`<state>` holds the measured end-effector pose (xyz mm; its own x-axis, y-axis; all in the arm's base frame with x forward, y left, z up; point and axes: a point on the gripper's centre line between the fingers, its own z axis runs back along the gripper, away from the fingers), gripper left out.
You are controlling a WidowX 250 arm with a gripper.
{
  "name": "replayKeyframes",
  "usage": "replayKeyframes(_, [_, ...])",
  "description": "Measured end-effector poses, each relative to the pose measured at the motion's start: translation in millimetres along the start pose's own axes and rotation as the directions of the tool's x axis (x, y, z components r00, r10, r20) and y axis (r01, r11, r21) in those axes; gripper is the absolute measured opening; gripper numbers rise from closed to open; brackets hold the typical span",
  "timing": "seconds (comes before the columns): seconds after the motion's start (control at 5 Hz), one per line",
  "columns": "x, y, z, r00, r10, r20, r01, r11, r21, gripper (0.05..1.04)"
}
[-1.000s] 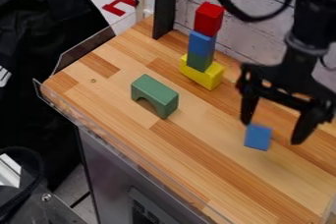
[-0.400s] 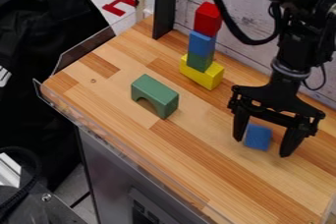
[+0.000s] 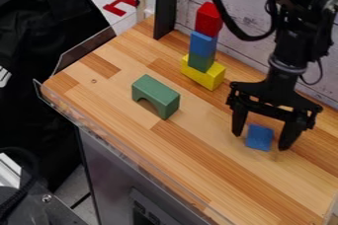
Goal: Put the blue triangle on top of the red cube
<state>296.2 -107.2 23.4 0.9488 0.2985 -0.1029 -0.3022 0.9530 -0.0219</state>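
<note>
Blue triangle [image 3: 260,137] down on the wood table [image 3: 191,155], right of the tower and nearer, between the wide-apart fingers of the black gripper [image 3: 261,142]. Hard to tell the full shape, with a square-looking side in sight. Not holding the triangle, by the look of the gaps. In the last second, moved down with the wide fingers, and just a bit left. No move at all for the triangle. Lined up for a grab, most likely, so maybe time to squeeze next. After that, up to the red cube [image 3: 209,19], on top of the tall tower. Under it, blue block [image 3: 202,44], then green block [image 3: 200,62], then yellow block [image 3: 204,76]. Skinny tower, so easy to bump over. Blocks all out in the open, not in a box or bowl. Green arch [image 3: 156,95] standing apart, left and nearer than the tower.
</note>
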Motion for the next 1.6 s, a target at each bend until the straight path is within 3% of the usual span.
replayKeyframes(0.6, [17, 4, 6, 0.994, 0.098, 0.041, -0.095, 0.994, -0.051, 0.999])
replayKeyframes(1.0, [8, 5, 0, 0.997, 0.079, 0.017, -0.079, 0.997, -0.019, 0.999])
replayKeyframes(1.6, [5, -1, -11, 0.999, 0.034, -0.011, -0.034, 0.999, -0.01, 0.999])
